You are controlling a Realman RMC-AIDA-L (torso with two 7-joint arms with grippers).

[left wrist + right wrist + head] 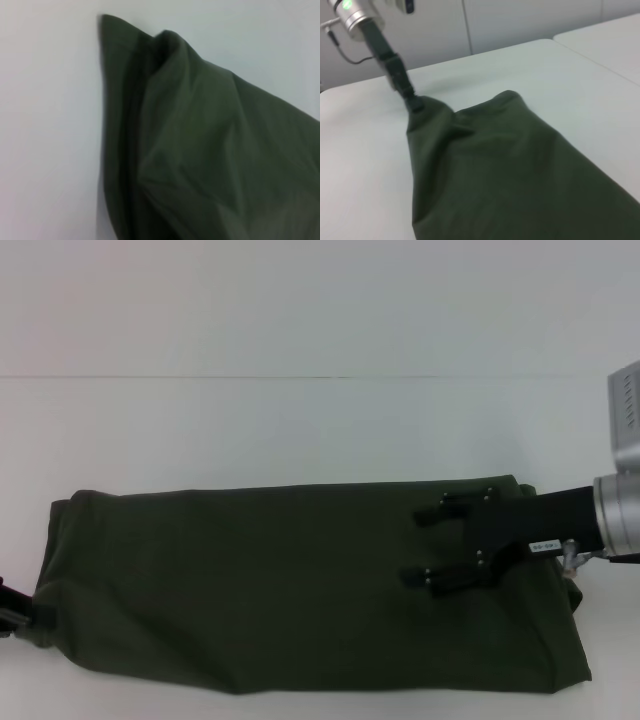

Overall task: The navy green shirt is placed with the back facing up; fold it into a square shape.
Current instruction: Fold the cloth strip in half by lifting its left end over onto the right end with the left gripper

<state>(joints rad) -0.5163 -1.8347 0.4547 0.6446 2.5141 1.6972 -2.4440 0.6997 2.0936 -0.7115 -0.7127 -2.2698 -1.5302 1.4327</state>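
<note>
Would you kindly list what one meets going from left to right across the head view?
left gripper at the shirt's end → navy green shirt on the white table → right gripper, open over the shirt.

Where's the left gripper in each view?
Head view: left gripper at the far left edge, against the end of the dark olive-green folded cotton shirt.
Left wrist view: not visible; only shirt.
Right wrist view: far off, at the shirt's corner.
Shared landmark: that shirt end.

Navy green shirt [280, 590]: matt woven cloth, soft, lightly creased. Table [300, 430]: smooth white surface, faint sheen. Right gripper [425, 547]: matt black plastic-looking fingers; wrist housing [620, 510], right edge of frame, brushed silver metal.
</note>
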